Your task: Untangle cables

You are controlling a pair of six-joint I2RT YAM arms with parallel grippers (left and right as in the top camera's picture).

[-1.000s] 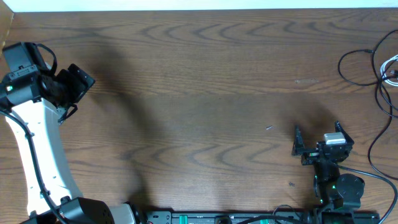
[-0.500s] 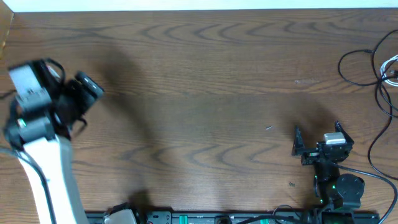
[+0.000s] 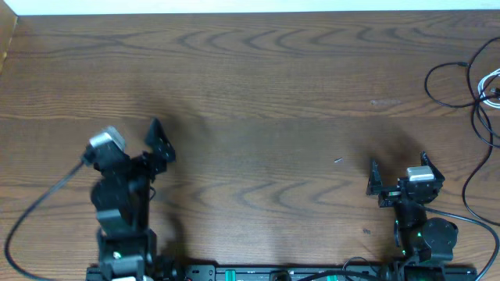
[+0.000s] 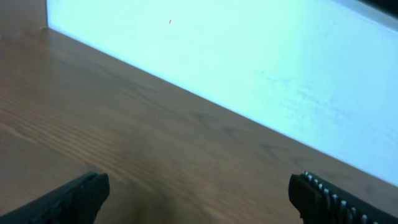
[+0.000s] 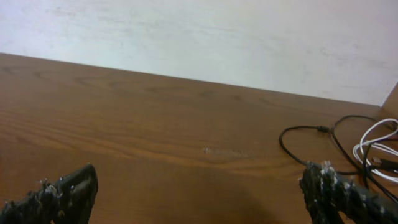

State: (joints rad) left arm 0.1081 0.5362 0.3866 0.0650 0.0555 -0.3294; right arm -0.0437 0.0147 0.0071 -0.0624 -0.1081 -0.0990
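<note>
The cables (image 3: 461, 87) lie in a loose tangle at the far right edge of the wooden table, thin black loops with a white cord (image 3: 491, 80) among them. In the right wrist view the black loop (image 5: 309, 140) and the white cord (image 5: 375, 144) show at the right. My right gripper (image 3: 399, 166) hovers low near the front right, open and empty (image 5: 200, 186), well short of the cables. My left gripper (image 3: 157, 158) sits at the front left, far from them, open over bare wood (image 4: 199, 194). No cable shows in the left wrist view.
A pale wall (image 5: 205, 37) runs along the table's back edge. The arms' base rail (image 3: 273, 273) lines the front edge. A black wire of the left arm (image 3: 35, 215) loops out at the front left. A long black cord (image 3: 473, 176) trails down the right edge.
The left arm has swung from the far left of the table down and right, folding in toward its base. Its gripper stays open. The right arm and the cables have not moved.
</note>
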